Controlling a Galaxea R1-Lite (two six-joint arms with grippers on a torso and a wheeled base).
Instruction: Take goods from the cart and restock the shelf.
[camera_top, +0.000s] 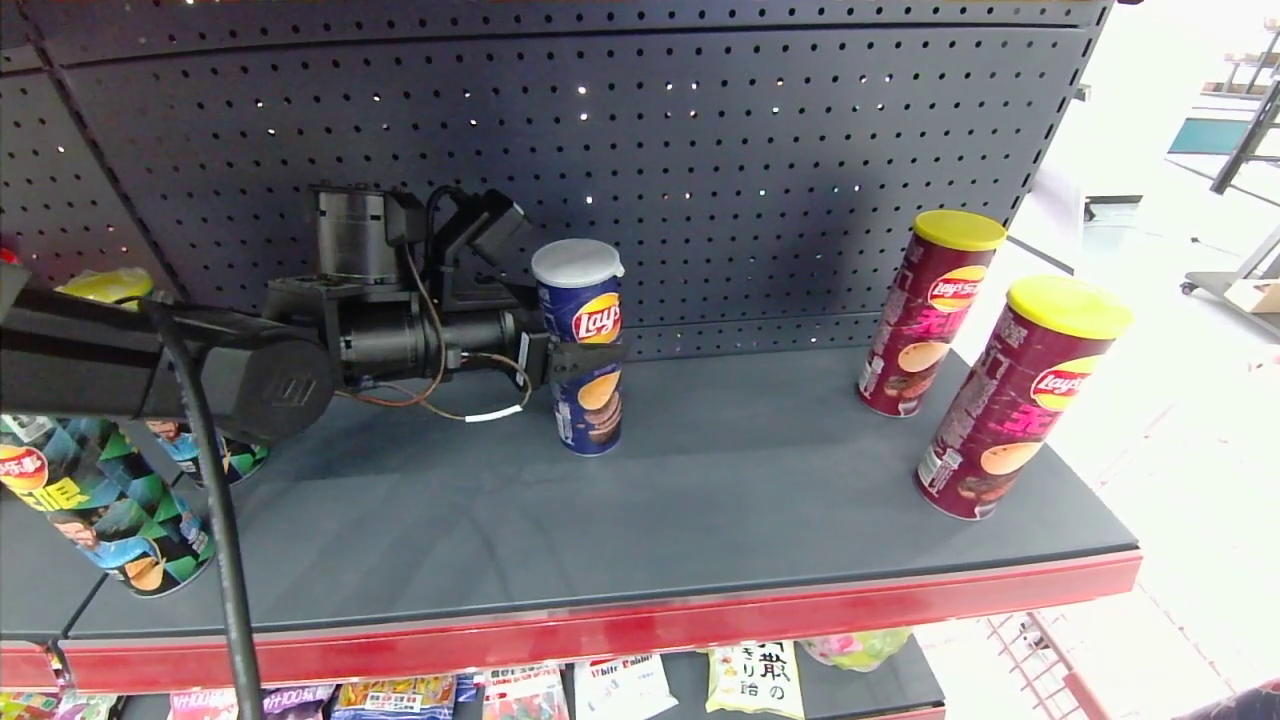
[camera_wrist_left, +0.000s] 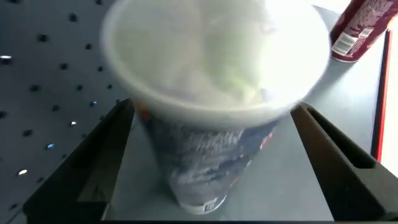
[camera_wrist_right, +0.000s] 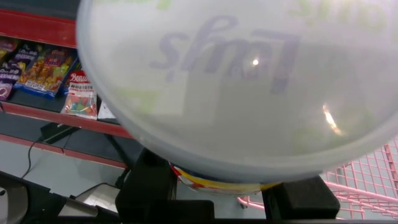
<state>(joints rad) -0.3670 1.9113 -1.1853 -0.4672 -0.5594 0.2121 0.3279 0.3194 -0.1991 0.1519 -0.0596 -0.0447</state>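
A blue chips can (camera_top: 583, 345) with a white lid stands upright on the dark shelf board (camera_top: 720, 500), near the pegboard back. My left gripper (camera_top: 590, 362) comes in from the left and is open around the can's middle. In the left wrist view the can (camera_wrist_left: 211, 155) sits between the two black fingers (camera_wrist_left: 93, 168). In the right wrist view my right gripper (camera_wrist_right: 217, 193) is shut on a yellow chips can (camera_wrist_right: 211, 183). Its clear lid (camera_wrist_right: 242, 81) hides most of the can and the space beyond.
Two maroon cans with yellow lids (camera_top: 930, 315) (camera_top: 1020, 400) stand at the shelf's right end. Teal patterned cans (camera_top: 90, 510) stand at the left. Between the blue can and the maroon ones the board is bare. Snack bags (camera_top: 750, 680) lie on the lower shelf. The pink wire cart (camera_wrist_right: 367, 186) is below right.
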